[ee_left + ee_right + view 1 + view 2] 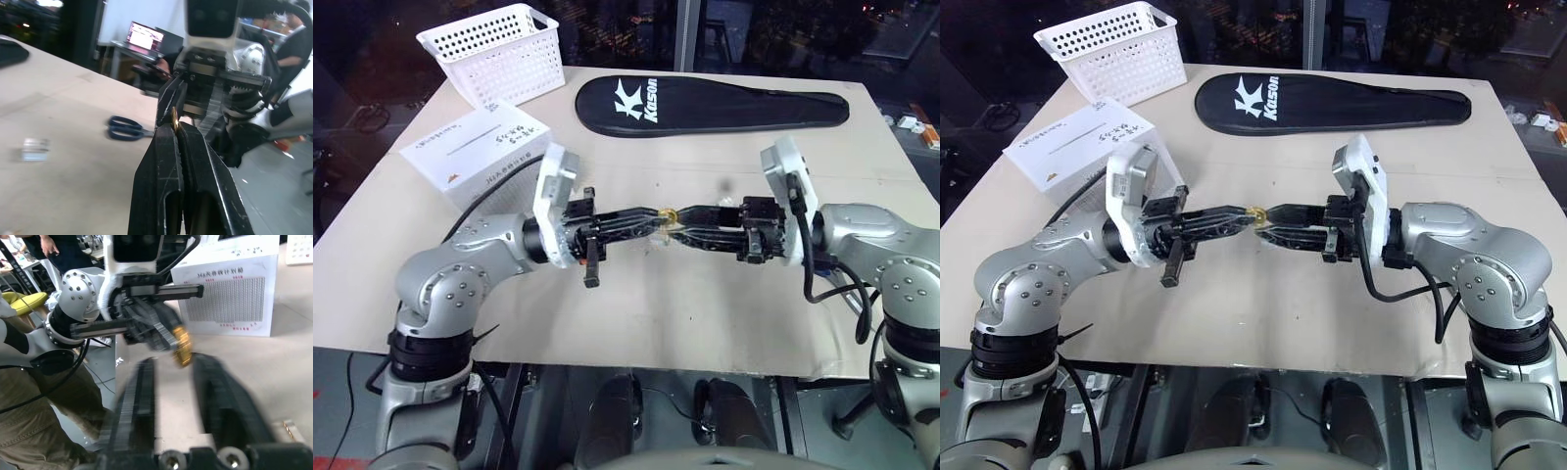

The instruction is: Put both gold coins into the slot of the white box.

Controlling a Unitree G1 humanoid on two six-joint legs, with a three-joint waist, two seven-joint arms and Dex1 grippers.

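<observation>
the two grippers are meeting tip to tip in mid-air above the bare beige tabletop (pixel 705 313), in what looks like a hand-over of one small shiny gold coin (pixel 1257 211). the left gripper (pixel 1234 219), with its two black fingers, is pressing its fingers tight together on the coin, which is standing on edge at the very tips, as the left wrist view shows (pixel 174 119). the right gripper (pixel 1278 214) is facing it with its two black fingers parted, the coin sitting between them but seemingly no longer pinched, judging by the gaps on either side in the right wrist view (pixel 183 346).

the white cardboard box (pixel 475 152), with its grey printed text block and small orange triangle, is sitting on the table well to the robot's left of the grippers, and its thin dark slot (pixel 478 142) is facing up, with nothing in or on it. the second coin may be the small gold disc lying on the table at the edge of the right wrist view (pixel 290 430), though i cannot tell for sure.

as a judgement, the task is at an early stage: no coin appears to have gone in. the left arm needs to carry this coin over to the slot and drop it, and then the other coin needs fetching.
</observation>
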